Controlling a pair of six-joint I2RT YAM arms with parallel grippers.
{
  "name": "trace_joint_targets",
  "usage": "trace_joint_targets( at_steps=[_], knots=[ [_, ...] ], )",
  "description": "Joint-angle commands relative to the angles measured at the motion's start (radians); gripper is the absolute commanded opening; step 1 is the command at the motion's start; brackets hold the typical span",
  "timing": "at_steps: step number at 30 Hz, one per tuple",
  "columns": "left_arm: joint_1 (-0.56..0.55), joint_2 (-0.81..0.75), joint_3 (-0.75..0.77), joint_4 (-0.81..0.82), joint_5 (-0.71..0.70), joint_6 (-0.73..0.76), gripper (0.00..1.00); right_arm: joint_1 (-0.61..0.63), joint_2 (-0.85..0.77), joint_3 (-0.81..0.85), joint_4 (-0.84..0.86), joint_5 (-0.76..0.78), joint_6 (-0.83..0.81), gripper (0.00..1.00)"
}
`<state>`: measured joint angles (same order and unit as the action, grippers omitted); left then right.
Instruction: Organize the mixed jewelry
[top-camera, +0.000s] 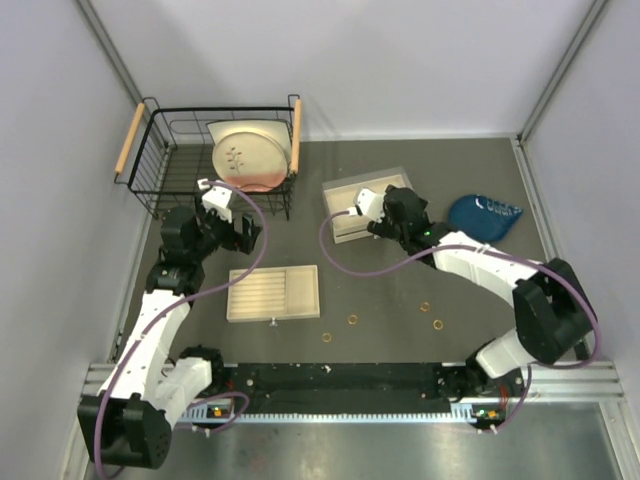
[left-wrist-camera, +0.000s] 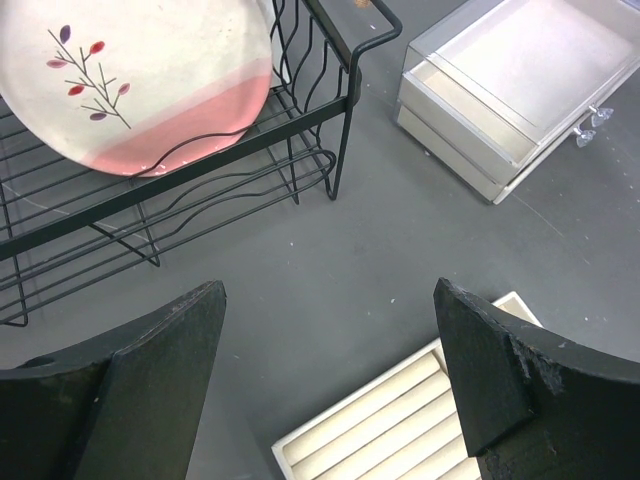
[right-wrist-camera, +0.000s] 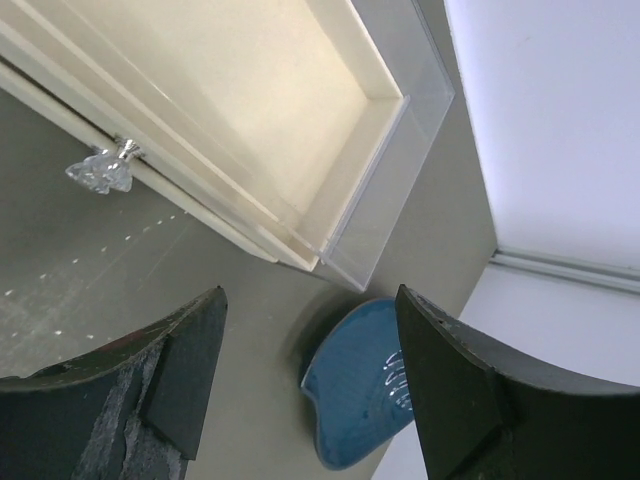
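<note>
Several tiny gold rings lie loose on the dark table near the front, among them one (top-camera: 352, 320), a second (top-camera: 327, 337) and a third (top-camera: 438, 325). My left gripper (top-camera: 240, 232) hangs open between the wire basket and the beige ridged tray (top-camera: 273, 292). In the left wrist view the left gripper (left-wrist-camera: 330, 290) has nothing between its fingers, and a corner of the tray (left-wrist-camera: 400, 420) lies below them. My right gripper (top-camera: 385, 222) hovers over the right part of the beige drawer box (top-camera: 350, 200). In its own view it (right-wrist-camera: 310, 295) is open and empty.
A black wire basket (top-camera: 165, 165) at the back left holds a cream and pink plate (top-camera: 250, 155). A blue dish (top-camera: 485, 215) sits at the back right, to the right of my right fingers (right-wrist-camera: 355, 400). The drawer box has a crystal knob (right-wrist-camera: 105, 170). Grey walls close in both sides.
</note>
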<state>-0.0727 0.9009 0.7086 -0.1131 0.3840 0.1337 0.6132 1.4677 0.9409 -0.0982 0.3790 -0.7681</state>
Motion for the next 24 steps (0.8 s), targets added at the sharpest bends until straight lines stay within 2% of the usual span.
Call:
trace_joint_targets(
  at_steps=[1,18,24],
  knots=[
    [0.001,-0.017,-0.004,0.043,0.003,0.017,0.91,0.005,0.042,0.009,0.144,0.05,-0.059,0.7],
    [0.001,-0.002,-0.004,0.049,0.0,0.021,0.91,0.005,0.198,-0.039,0.426,0.12,-0.194,0.68],
    [0.001,0.001,-0.004,0.047,-0.005,0.024,0.91,0.007,0.238,-0.079,0.557,0.144,-0.244,0.63]
  ],
)
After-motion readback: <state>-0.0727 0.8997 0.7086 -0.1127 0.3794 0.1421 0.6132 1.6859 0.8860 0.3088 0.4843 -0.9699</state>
